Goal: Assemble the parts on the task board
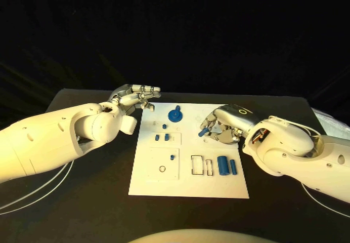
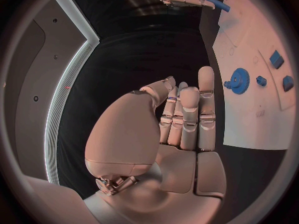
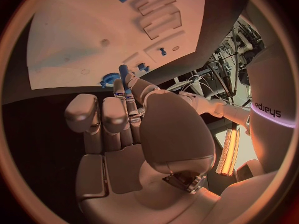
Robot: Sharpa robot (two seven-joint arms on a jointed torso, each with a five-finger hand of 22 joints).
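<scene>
Hovering off the far-left corner of the task board point(image 1: 188, 188), the left hand point(image 1: 135, 96) holds nothing, its fingers point(image 2: 206, 102) loosely extended above the black desk point(image 1: 95, 202). On the board, a blue gear point(image 1: 175, 115) stands near the far edge, small blue parts point(image 1: 162, 136) lie mid-board, and two blue cylinders point(image 1: 227, 165) rest beside rectangular slots point(image 1: 201, 165). Over the right edge, the right hand point(image 1: 222, 127) pinches a blue peg point(image 1: 203, 132) at its fingertips. Judging by that shallow pinch, the peg could twist or drop during insertion, and a tilted approach might jam it.
</scene>
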